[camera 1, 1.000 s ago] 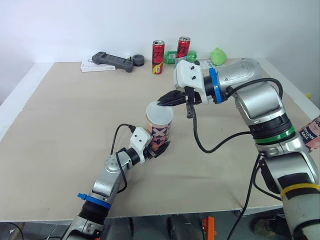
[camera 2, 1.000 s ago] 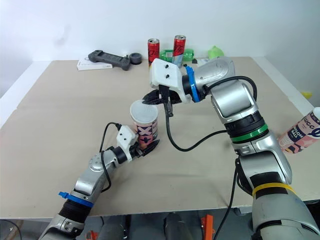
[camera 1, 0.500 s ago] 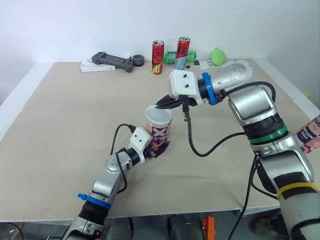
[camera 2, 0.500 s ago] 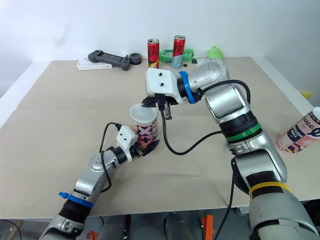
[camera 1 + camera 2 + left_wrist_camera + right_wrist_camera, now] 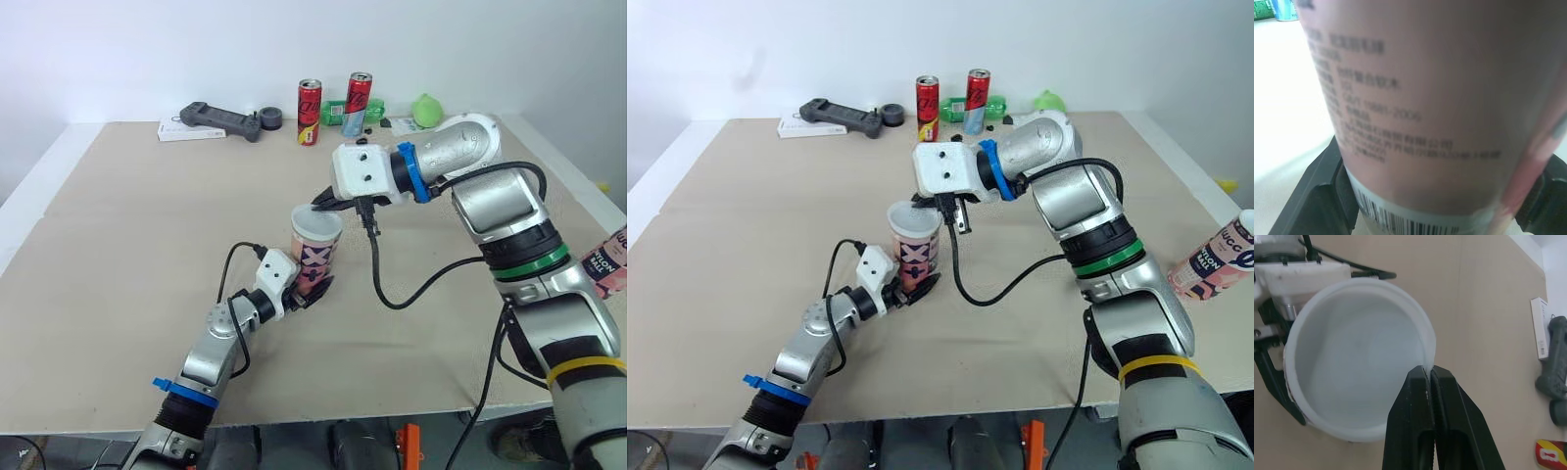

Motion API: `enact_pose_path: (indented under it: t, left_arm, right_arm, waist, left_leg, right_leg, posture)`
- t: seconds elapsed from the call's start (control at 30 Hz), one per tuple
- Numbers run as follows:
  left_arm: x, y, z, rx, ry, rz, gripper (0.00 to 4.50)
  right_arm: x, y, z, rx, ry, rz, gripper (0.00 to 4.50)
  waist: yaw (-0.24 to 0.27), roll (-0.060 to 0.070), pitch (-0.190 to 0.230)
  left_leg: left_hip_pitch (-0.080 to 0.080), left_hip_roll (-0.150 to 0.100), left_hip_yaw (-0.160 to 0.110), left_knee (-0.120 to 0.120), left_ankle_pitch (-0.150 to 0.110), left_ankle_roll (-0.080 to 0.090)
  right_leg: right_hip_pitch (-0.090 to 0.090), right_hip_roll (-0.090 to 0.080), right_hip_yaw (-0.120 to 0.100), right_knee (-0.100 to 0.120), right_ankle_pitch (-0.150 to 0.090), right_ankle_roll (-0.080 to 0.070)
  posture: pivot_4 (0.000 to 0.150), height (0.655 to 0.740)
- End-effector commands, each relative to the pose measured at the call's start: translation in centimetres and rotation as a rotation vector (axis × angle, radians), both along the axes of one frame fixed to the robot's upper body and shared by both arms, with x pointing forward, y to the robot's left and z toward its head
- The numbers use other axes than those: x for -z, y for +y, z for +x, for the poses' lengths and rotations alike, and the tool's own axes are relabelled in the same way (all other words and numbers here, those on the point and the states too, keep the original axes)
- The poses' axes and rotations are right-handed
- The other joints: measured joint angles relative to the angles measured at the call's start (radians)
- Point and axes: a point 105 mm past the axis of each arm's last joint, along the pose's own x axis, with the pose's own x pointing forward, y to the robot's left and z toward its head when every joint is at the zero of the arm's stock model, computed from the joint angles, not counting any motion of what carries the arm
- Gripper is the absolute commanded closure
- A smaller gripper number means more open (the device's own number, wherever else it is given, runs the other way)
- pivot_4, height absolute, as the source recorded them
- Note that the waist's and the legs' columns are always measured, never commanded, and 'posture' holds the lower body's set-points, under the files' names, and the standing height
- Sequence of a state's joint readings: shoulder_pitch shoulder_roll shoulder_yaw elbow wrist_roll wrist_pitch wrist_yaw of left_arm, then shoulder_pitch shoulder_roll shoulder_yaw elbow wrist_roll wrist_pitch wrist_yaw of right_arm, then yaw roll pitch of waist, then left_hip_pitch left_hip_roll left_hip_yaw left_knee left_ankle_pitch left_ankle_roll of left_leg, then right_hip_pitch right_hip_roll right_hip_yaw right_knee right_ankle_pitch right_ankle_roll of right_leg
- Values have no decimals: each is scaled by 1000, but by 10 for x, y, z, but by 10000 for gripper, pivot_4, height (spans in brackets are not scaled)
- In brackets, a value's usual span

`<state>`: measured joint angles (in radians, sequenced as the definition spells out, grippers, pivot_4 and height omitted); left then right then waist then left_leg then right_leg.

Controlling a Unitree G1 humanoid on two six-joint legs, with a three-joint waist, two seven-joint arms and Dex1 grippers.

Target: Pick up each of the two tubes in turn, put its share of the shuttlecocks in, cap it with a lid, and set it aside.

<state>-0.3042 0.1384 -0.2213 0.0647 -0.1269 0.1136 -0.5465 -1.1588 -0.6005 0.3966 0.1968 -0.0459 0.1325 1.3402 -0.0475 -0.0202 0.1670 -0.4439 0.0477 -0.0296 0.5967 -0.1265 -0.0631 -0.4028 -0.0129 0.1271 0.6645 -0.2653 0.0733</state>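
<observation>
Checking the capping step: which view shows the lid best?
The right wrist view: it faces the whole white lid, with the right gripper pinching its rim. The eye views show it from above at a slant, atop the tube; the left wrist view shows the tube's label.

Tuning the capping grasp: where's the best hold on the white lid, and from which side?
Pinch the thin upturned rim of the white lid, as the right gripper does, coming from above at the far right of the tube. The flat disc offers no other edge, and the left gripper holds the tube's lower part.
</observation>
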Motion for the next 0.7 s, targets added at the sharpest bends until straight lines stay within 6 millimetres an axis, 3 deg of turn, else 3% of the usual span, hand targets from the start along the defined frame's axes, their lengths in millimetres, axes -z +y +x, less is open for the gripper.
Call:
enact_pose_path:
  t: [0.03,0.23,0.6,0.7]
  left_arm:
    - [23,8,0,-30,74,47,10016]
    - [22,7,0,-30,72,46,10016]
    - [23,8,-2,-32,77,42,10016]
    - [23,8,-2,-32,78,41,10016]
  right_arm:
    - [5,-2,-5,-17,-18,-81,44326]
    - [12,4,-11,-51,14,-78,44326]
    - [-3,8,-6,-40,-10,-11,44326]
    - [-12,9,-5,-38,-30,13,36629]
  waist:
    - [0,0,0]
    - [0,0,0]
    - [0,0,0]
    - [0,0,0]
  left_leg:
    - [0,0,0,0,0,0]
    - [0,0,0,0,0,0]
    - [1,0,0,0,0,0]
    - [1,0,0,0,0,0]
  right_leg:
    - [0,0,0,0,0,0]
    - [0,0,0,0,0,0]
    - [0,0,0,0,0,0]
    - [0,0,0,0,0,0]
  posture:
    - [1500,7400]
    - [1500,7400]
    - [1500,7400]
    - [1500,7400]
